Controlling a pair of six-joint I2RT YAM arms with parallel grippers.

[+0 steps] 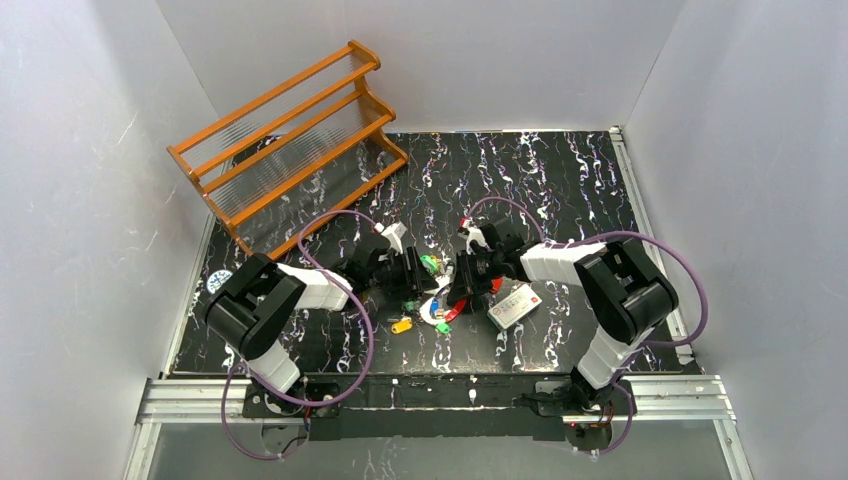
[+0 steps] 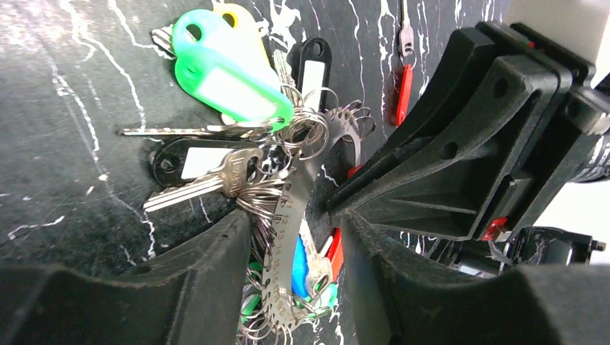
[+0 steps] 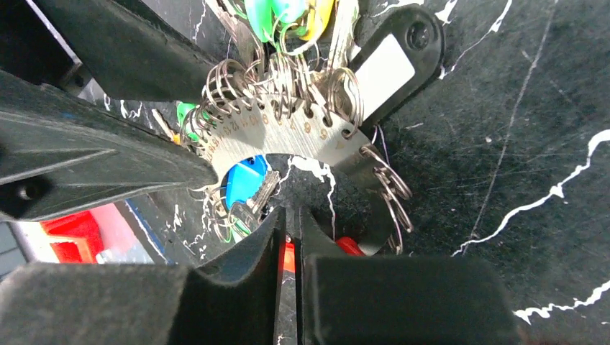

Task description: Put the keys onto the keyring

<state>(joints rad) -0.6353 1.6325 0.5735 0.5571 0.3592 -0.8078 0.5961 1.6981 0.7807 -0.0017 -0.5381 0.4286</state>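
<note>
The keyring (image 2: 288, 215) is a curved silver band with numbered holes and several small split rings. It lies between my two grippers (image 1: 437, 308). Hanging on it are keys with a green tag (image 2: 230, 79), a yellow tag (image 2: 241, 21), black tags and a blue tag (image 3: 244, 180). My left gripper (image 2: 295, 223) is open, its fingers standing either side of the band. My right gripper (image 3: 291, 213) is shut to a thin slit just below the band's inner arc (image 3: 280, 140). A red key (image 3: 286, 255) shows through that slit; I cannot tell if it is pinched.
A yellow key (image 1: 401, 325) and a red key (image 1: 455, 312) lie loose near the grippers. Another red key (image 2: 404, 93) lies beyond the ring. A white box (image 1: 515, 305) sits right of centre. An orange wooden rack (image 1: 290, 140) stands at the back left.
</note>
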